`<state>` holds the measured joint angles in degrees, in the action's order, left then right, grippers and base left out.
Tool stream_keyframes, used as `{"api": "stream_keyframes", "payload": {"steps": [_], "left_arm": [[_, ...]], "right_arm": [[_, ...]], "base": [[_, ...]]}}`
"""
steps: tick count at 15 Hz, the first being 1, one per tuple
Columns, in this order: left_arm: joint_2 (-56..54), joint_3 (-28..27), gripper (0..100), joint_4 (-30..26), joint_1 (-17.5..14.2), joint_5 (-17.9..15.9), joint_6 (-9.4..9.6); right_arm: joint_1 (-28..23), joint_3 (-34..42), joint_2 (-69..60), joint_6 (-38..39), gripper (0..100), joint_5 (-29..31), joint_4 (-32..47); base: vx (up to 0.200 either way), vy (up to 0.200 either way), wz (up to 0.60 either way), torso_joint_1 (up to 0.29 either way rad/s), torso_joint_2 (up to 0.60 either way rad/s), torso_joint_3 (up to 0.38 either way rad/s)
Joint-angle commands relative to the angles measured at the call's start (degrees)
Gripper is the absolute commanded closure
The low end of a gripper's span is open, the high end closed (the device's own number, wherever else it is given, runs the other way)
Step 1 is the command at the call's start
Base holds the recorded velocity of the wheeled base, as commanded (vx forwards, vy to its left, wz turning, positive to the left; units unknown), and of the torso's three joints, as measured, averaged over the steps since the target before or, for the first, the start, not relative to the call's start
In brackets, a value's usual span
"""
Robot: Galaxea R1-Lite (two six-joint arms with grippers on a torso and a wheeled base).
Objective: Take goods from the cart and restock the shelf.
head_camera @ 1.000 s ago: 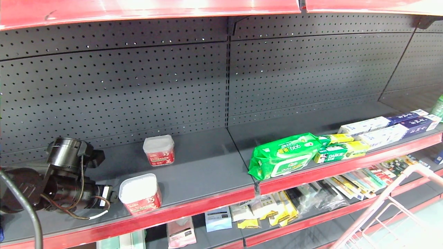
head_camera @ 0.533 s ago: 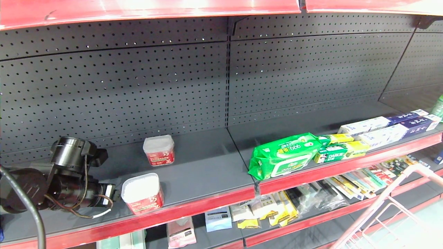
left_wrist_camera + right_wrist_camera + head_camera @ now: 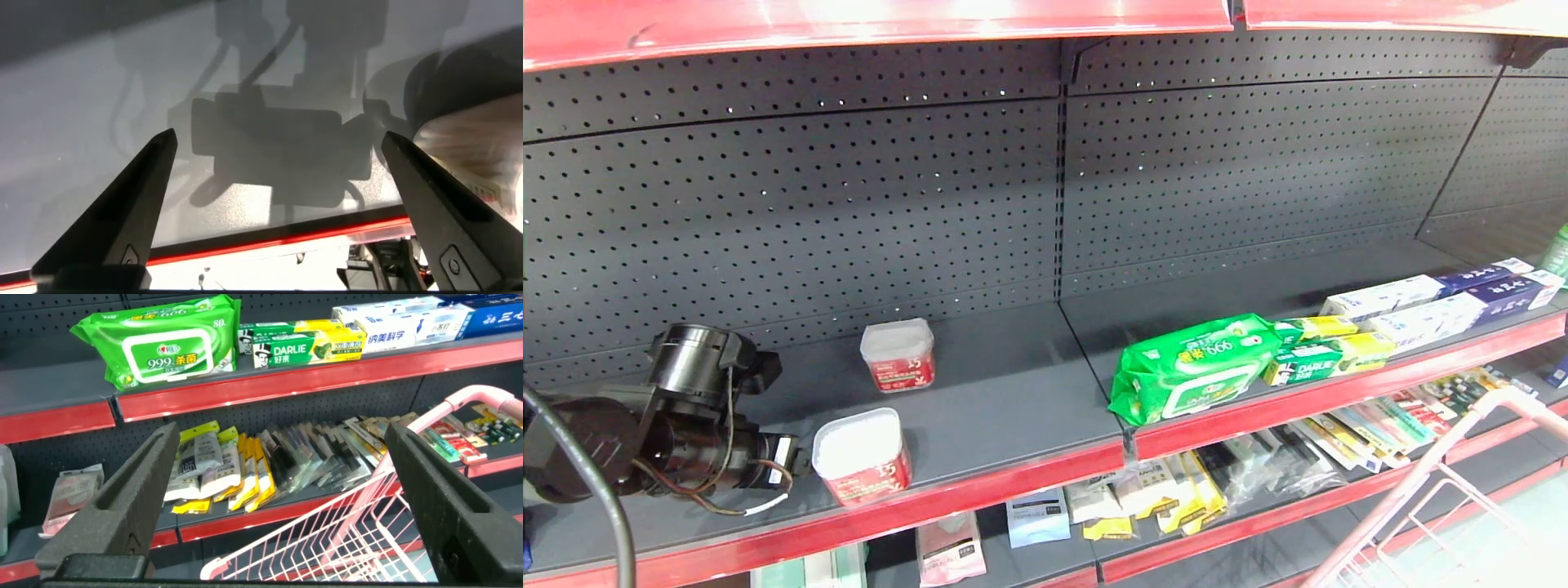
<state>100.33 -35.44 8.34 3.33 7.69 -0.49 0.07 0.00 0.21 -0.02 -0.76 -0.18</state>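
Observation:
A white tub with a red label (image 3: 862, 453) stands near the front edge of the grey shelf (image 3: 1013, 400), right next to the end of my left arm (image 3: 694, 445). In the left wrist view my left gripper (image 3: 278, 137) is open over the bare shelf board, and the tub (image 3: 478, 151) lies just beside one finger (image 3: 433, 196), not between the two. A second tub of the same kind (image 3: 898, 354) stands farther back. My right gripper (image 3: 282, 429) hangs open above the pink cart (image 3: 343, 531), holding nothing.
A green wipes pack (image 3: 1192, 367) and several toothpaste boxes (image 3: 1405, 306) line the shelf's right half. Packets fill the shelf below. The pink cart (image 3: 1437, 498) stands at the lower right. A red shelf edge (image 3: 874, 20) runs overhead.
My left arm has shifted a little to the right along the shelf front, and the near tub has moved right with it. The rest is unchanged.

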Motion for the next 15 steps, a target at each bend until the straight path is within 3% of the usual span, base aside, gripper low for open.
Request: {"api": "stream_keyframes", "payload": {"steps": [1, 15], "left_arm": [[0.22, -0.25, 0, 0.01, 0.19, 0.04, -0.04], [1.19, -1.04, 0, 1.15, 1.51, 0.83, -0.04]], "right_arm": [[0.01, 0.0, -0.03, -0.06, 0, -0.04, -0.08], [0.01, 0.0, -0.03, 0.02, 0, -0.04, -0.08]], "base": [[0.0, 0.0, 0.0, 0.0, 0.0, 0.0], [0.0, 0.0, 0.0, 0.0, 0.0, 0.0]]}}
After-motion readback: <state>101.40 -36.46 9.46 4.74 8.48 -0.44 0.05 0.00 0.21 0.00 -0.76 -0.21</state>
